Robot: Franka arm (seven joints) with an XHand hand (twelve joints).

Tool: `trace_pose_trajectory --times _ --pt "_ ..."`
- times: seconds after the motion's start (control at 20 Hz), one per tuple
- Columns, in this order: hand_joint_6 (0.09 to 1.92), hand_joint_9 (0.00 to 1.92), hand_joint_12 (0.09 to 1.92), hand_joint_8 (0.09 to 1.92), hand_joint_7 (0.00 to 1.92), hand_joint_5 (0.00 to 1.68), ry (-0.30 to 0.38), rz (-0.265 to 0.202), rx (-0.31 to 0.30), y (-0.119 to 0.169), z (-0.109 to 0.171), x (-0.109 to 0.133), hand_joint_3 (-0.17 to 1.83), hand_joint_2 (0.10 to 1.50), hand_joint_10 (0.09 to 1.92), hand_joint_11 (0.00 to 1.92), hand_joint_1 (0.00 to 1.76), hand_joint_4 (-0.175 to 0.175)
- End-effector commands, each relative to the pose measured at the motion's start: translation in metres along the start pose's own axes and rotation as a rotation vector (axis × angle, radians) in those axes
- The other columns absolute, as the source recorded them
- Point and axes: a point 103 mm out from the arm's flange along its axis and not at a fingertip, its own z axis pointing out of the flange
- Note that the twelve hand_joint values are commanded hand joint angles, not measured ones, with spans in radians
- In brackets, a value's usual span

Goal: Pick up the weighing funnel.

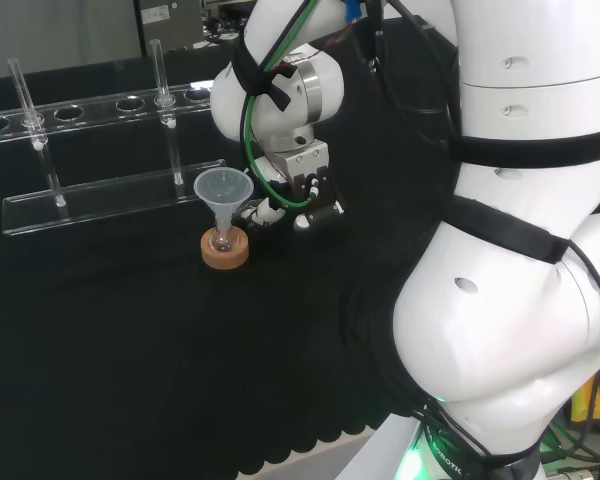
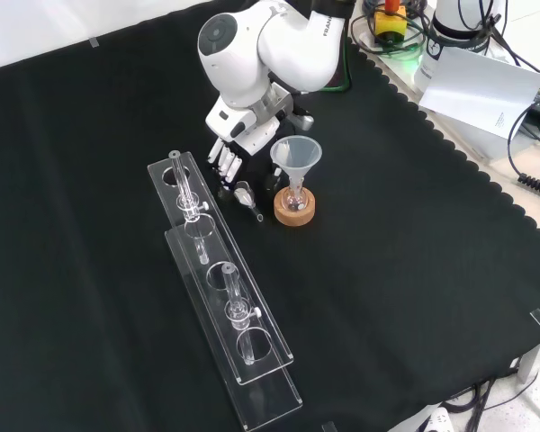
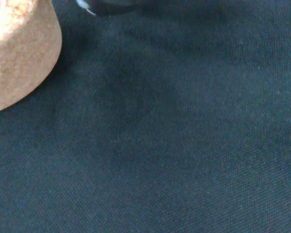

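The black-clothed surface (image 2: 414,270) is bare across most of the front view, so there is open room on the near side of the hand and none of the cloth's edges is close. The clear rack (image 2: 218,297) is the largest piece. Its nearest end lies just beside the hand, and the rest runs away from the hand toward the camera. The hand (image 2: 229,153) hangs low over the cloth with its fingers (image 2: 223,164) pointing down and fairly straight, spread rather than curled, and they hold nothing. The funnel (image 2: 296,153) stands mouth up on the hand's other side from the rack, near but apart from it, with its stem in a small flask on a cork ring (image 2: 294,213).

The weighing funnel (image 2: 244,195) lies on the cloth just beyond the fingertips, in the lane between the rack and the cork ring. Its long axis runs away from the hand, with the bowl end nearer the fingers and the short stem pointing off toward the camera. I cannot tell whether the fingertips touch it.

My judgement is that the grasp depends on a short drop and reach onto the bowl end. The lane is narrow, so the fingers should close across it without knocking the rack or the cork ring, and the light piece could skid on the cloth.
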Motion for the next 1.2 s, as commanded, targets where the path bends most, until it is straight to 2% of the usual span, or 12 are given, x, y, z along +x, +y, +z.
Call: trace_pose_trajectory --times 0.05,0.75,1.0,1.2 --pt "0.09 0.71 1.28 0.73 0.54 0.55 -0.009 0.004 0.007 0.0074 0.0056 0.0062 -0.17 1.00 0.55 0.41 0.93 -0.065" --pt "0.18 0.78 1.28 0.72 0.61 0.68 -0.008 0.004 0.020 0.0048 0.0042 0.0004 -0.17 1.03 0.52 0.42 0.92 -0.050" --pt "0.45 0.80 1.28 0.69 0.64 0.59 -0.015 0.005 0.019 0.0038 0.0056 0.0006 -0.17 1.03 0.47 0.42 0.92 -0.049" --pt "0.50 0.81 1.28 0.69 0.63 0.57 -0.014 0.007 0.026 0.0036 0.0068 0.0013 -0.17 1.03 0.47 0.42 0.92 -0.049"
